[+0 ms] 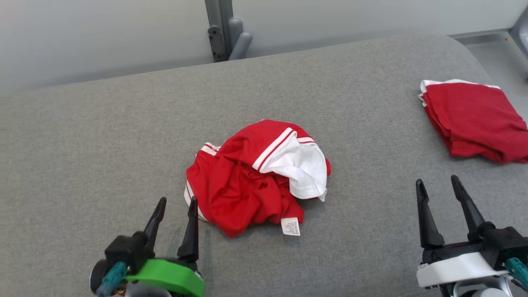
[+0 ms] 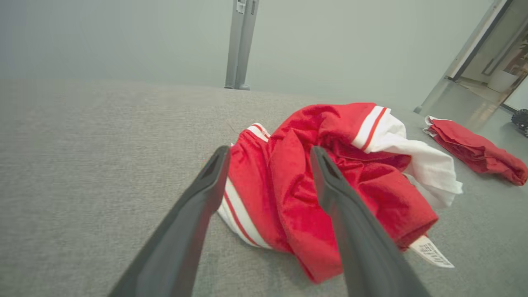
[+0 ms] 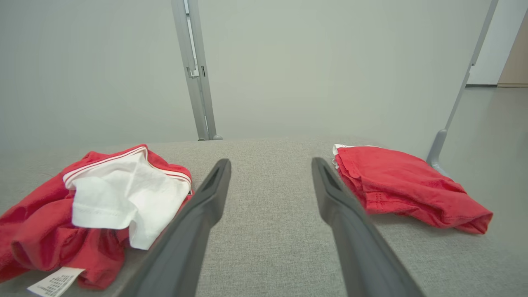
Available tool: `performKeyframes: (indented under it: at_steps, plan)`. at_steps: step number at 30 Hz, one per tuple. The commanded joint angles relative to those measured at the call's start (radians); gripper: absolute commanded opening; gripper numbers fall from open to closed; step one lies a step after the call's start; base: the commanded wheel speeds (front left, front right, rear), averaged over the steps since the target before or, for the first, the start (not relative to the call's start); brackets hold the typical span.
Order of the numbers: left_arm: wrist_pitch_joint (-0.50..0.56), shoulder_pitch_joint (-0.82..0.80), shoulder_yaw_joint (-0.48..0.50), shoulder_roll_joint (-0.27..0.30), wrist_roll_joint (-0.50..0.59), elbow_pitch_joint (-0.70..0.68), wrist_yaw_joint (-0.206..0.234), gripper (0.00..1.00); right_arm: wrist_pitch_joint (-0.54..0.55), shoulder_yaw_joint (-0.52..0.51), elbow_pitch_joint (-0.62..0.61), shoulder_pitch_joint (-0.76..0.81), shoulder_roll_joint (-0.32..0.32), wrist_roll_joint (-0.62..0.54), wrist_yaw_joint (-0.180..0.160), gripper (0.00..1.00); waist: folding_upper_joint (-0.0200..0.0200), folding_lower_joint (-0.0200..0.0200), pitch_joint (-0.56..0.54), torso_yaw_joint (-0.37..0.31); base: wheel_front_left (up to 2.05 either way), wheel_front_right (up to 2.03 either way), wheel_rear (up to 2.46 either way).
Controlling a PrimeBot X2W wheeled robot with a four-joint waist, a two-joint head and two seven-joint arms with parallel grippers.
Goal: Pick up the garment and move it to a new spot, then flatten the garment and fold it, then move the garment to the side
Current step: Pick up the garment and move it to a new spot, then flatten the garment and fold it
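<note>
With left claw [image 1: 178,201] and right claw [image 1: 437,180] gaping empty, we are aiming deep into the garment [image 1: 243,185] for a firm pinch.

Folded red cloth [image 1: 474,119], grey surface [image 1: 103,144], post [image 1: 222,31]

The grey bench [image 1: 123,144] is looked down on from the head, at the near edge, facing the far wall [image 1: 103,37]. The left wrist view is taken low and close behind the crumpled red-and-white garment [image 2: 280,198], along the left fingers [image 2: 194,214]. The right wrist view is taken low, further right, facing far. The garment, the folded red garment [image 3: 408,189] and the grey post [image 3: 198,82] are shared by all three views.
</note>
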Motion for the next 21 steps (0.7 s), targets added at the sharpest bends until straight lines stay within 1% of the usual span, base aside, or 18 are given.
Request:
performKeyframes:
  at_steps: [1,5,7,8,12,17,21]
  plan:
    - [-0.006,0.066,0.042,-0.006,0.029,-0.043,0.005,1.00,-0.003,-0.030,-0.008,0.026,-0.002,-0.013,-0.001,1.00,0.0031,0.0000,-0.046,0.058,0.00,0.00,0.00]
    - [-0.005,0.188,0.112,-0.020,0.116,-0.084,-0.019,1.00,-0.003,-0.070,-0.006,0.052,-0.002,-0.028,-0.001,1.00,0.0031,0.0000,-0.076,0.100,0.00,0.00,0.00]
    - [-0.005,0.236,0.148,-0.044,0.150,-0.089,-0.036,1.00,-0.003,-0.083,0.003,0.071,-0.002,-0.035,-0.001,1.00,0.0031,0.0000,-0.093,0.117,0.00,0.00,0.00]
    - [-0.005,0.236,0.148,-0.044,0.150,-0.089,-0.036,1.00,-0.003,-0.083,0.003,0.071,-0.002,-0.035,-0.001,1.00,0.0031,0.0000,-0.093,0.117,0.00,0.00,0.00]
    - [-0.005,0.315,0.228,-0.086,0.206,-0.085,-0.078,1.00,-0.003,-0.115,0.021,0.097,-0.002,-0.035,-0.001,1.00,0.0031,0.0000,-0.118,0.144,0.00,0.00,0.00]
    - [-0.006,0.362,0.312,-0.129,0.252,-0.078,-0.130,1.00,-0.003,-0.127,0.048,0.116,-0.002,-0.027,-0.001,1.00,0.0031,0.0000,-0.132,0.159,0.00,0.00,0.00]
    - [-0.006,0.361,0.345,-0.142,0.276,-0.072,-0.162,1.00,-0.003,-0.124,0.060,0.120,-0.002,-0.024,-0.001,1.00,0.0031,0.0000,-0.133,0.162,0.00,0.00,0.00]
